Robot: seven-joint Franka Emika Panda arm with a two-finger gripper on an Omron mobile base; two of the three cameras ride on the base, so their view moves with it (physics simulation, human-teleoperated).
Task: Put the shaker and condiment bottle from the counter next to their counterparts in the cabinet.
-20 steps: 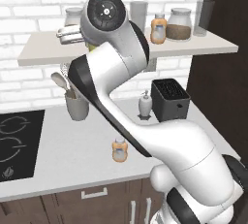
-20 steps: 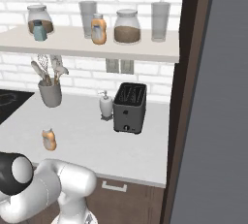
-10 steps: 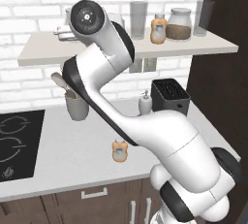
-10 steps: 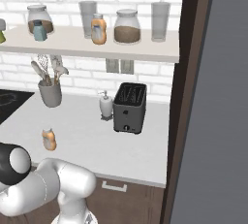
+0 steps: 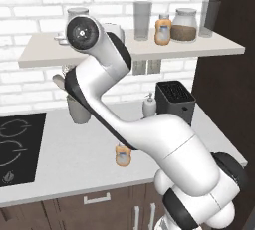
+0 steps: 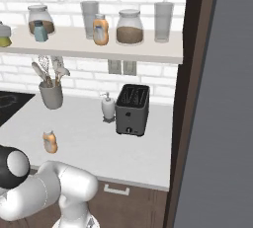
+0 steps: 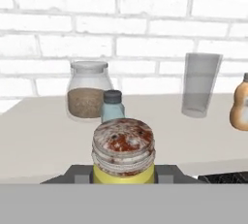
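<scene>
My gripper is shut on the yellow-green shaker, whose grey-silver cap faces the hand camera. The shaker hangs at the left end of the cabinet shelf, at board level; I cannot tell whether it touches the board. Just behind it stands the teal-blue shaker with a dark cap, in front of a glass jar. An orange bottle stands further right on the shelf. The condiment bottle stands on the counter, partly behind my arm in the left base view.
Glass jars and tall tumblers line the shelf. On the counter stand a black toaster, a soap dispenser and a utensil holder. A black cooktop lies at the left.
The arm has swung left along the shelf with the shaker in its grip. The shaker has come into the right base view at the shelf's left end.
</scene>
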